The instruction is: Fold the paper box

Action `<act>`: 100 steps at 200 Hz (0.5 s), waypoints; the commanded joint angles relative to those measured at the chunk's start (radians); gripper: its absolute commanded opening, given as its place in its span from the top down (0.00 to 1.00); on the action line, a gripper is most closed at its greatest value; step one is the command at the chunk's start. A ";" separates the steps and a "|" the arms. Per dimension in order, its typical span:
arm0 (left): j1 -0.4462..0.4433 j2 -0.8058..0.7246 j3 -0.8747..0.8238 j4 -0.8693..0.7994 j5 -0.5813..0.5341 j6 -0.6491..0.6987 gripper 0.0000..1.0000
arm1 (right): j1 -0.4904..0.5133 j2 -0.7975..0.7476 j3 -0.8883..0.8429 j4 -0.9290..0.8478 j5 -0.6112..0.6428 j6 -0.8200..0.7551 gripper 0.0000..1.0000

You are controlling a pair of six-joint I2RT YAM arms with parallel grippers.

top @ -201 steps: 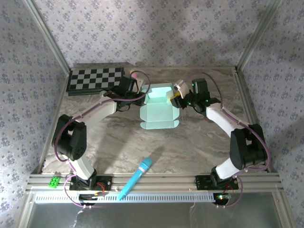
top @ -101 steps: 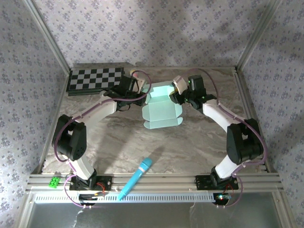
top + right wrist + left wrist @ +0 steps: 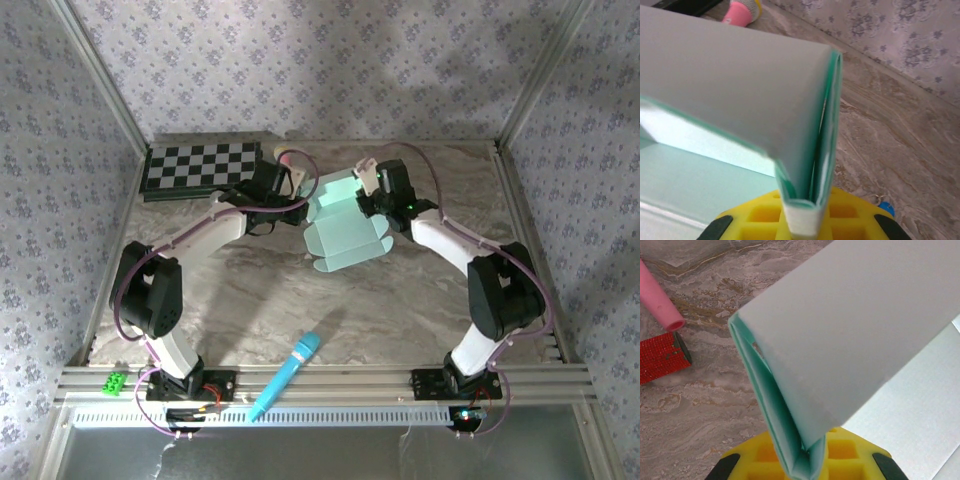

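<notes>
The paper box (image 3: 345, 232) is a pale mint card sheet held up above the back middle of the table, its far flaps raised. My left gripper (image 3: 298, 196) is at its left side, shut on a doubled left wall. In the left wrist view that folded edge (image 3: 790, 405) runs down into the gripper (image 3: 807, 466). My right gripper (image 3: 366, 200) is at the box's right side. In the right wrist view a folded wall (image 3: 815, 125) is pinched in the gripper (image 3: 802, 220). The front flap with rounded tabs is flat, turned slightly askew.
A checkerboard (image 3: 200, 165) lies at the back left. A blue stick microphone (image 3: 290, 372) rests near the front edge, and a green block (image 3: 115, 381) sits on the front rail. A pink cylinder (image 3: 660, 300) and a red glittery cylinder lie just behind the box.
My right gripper has moved left onto the box's right wall and closed on it. The sheet has turned slightly, its front flap swinging right. The left arm has stayed put.
</notes>
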 commanded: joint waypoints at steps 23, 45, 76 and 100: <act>-0.015 -0.039 0.064 0.004 0.057 -0.002 1.00 | 0.042 0.081 0.106 -0.085 0.222 0.062 0.91; -0.016 -0.041 0.075 -0.009 0.044 -0.003 1.00 | 0.062 0.110 0.135 -0.123 0.315 0.070 0.91; -0.015 -0.043 0.094 -0.036 -0.006 -0.005 1.00 | 0.082 0.156 0.181 -0.190 0.450 0.077 0.92; -0.015 -0.039 0.100 -0.046 -0.043 -0.018 1.00 | 0.098 0.198 0.233 -0.262 0.571 0.098 0.92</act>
